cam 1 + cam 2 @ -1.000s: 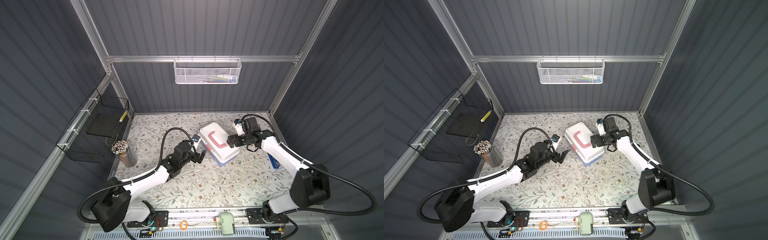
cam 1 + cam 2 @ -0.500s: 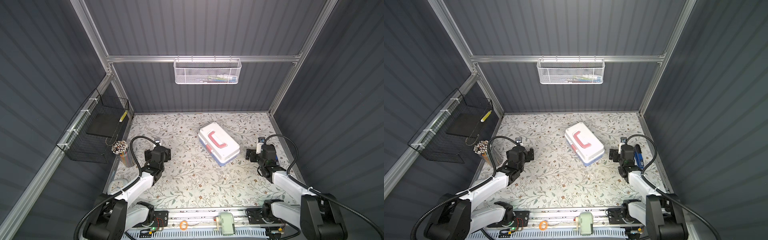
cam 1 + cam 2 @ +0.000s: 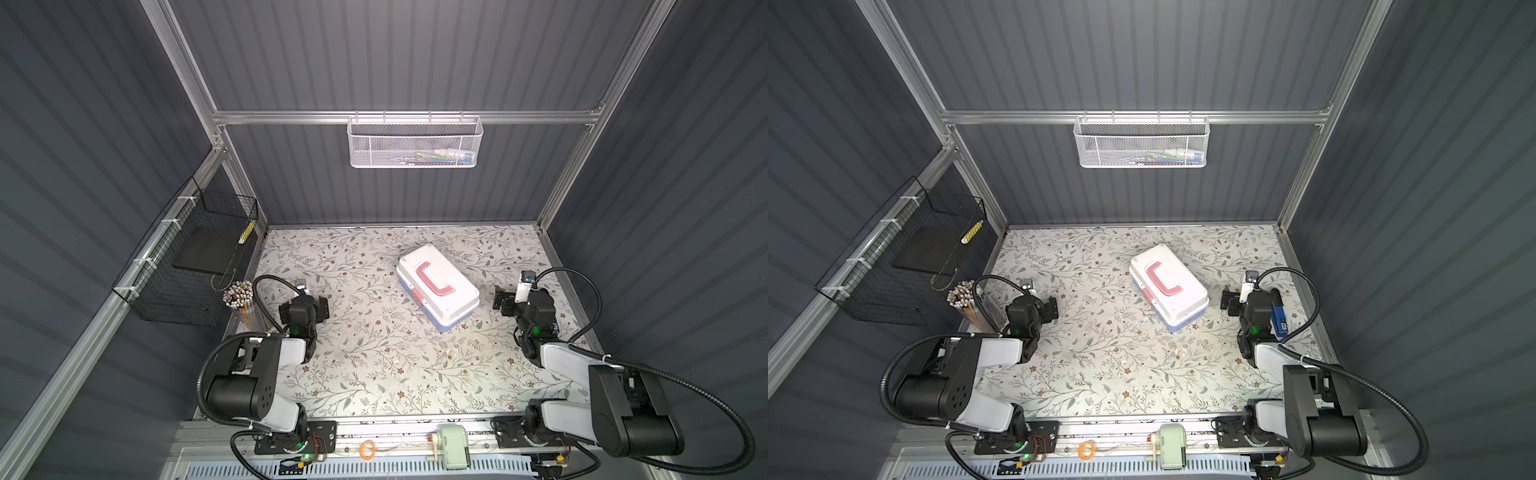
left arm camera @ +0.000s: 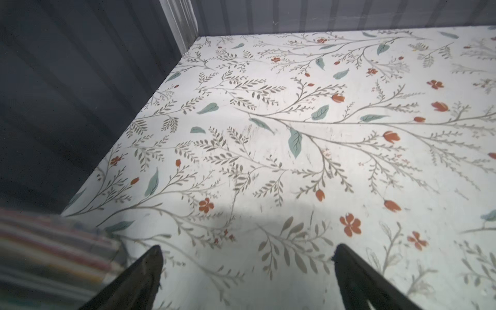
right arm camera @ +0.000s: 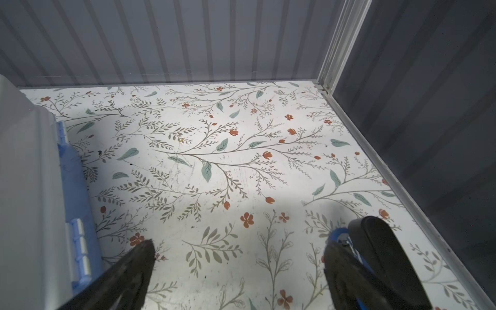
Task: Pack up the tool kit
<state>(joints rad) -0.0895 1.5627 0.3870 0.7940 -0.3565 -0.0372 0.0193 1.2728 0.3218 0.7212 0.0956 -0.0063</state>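
tool kit [image 3: 455, 296] closed, contents hidden; mesh basket [image 3: 411, 143] contents blurred

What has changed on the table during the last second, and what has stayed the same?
The left tool and the right tool pulled away from the box, back toward the robot, open and empty. The box stayed closed and in place.

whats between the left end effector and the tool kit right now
Nothing. Only bare floral tabletop runs from the open left end effector to the tool kit, as both top views show.
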